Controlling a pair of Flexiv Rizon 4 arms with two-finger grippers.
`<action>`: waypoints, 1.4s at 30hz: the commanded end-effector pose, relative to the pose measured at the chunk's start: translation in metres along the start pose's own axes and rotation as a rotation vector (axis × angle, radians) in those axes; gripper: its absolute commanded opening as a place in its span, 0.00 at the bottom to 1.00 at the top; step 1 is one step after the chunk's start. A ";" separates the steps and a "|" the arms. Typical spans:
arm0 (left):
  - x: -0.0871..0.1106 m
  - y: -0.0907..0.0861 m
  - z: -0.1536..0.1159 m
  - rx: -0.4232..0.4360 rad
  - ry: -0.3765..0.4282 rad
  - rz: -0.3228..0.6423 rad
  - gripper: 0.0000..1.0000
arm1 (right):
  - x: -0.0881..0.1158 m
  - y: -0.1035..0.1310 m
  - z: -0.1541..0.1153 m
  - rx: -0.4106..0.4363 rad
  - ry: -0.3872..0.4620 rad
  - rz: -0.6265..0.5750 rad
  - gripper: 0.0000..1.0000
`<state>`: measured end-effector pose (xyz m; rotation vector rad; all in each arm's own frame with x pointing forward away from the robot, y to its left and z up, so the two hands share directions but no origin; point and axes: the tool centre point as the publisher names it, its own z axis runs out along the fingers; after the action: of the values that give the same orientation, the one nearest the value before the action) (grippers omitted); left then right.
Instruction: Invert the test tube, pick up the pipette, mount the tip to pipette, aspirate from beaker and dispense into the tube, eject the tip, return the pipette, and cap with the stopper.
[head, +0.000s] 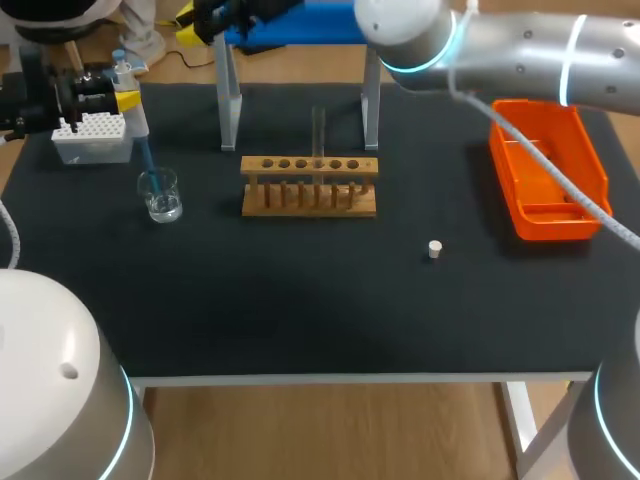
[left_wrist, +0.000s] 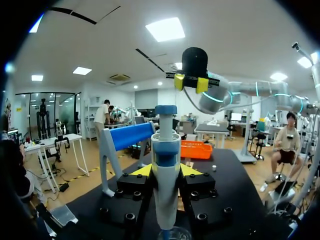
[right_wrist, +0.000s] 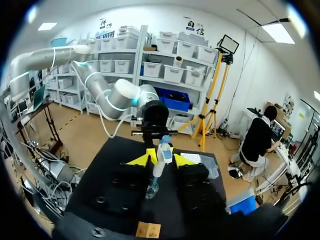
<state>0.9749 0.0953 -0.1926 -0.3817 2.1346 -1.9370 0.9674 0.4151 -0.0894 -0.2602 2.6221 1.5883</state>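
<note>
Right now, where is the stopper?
In the head view the white stopper lies alone on the black mat, right of middle, nearer the robot than the wooden rack and to its right, left of the orange bin.

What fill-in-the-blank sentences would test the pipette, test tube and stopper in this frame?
1. The left gripper is shut on the ____.
2. The blue tip reaches down into the ____.
3. The test tube stands upright in the wooden ____.
4. The stopper lies on the ____, away from the tube.
Missing words: pipette; beaker; rack; table.
</note>
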 end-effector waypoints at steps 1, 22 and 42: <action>-0.001 0.000 0.000 0.001 0.002 0.001 0.00 | -0.012 0.004 0.010 -0.006 0.047 0.018 0.00; -0.001 0.000 0.000 0.001 0.002 0.001 0.00 | -0.024 0.028 0.061 -0.007 0.076 0.064 0.00; -0.001 0.000 0.000 0.001 0.002 0.001 0.00 | -0.021 0.024 0.089 0.020 0.086 0.127 0.00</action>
<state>0.9748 0.0954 -0.1925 -0.3818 2.1350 -1.9367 0.9785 0.5039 -0.1056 -0.1645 2.7608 1.6277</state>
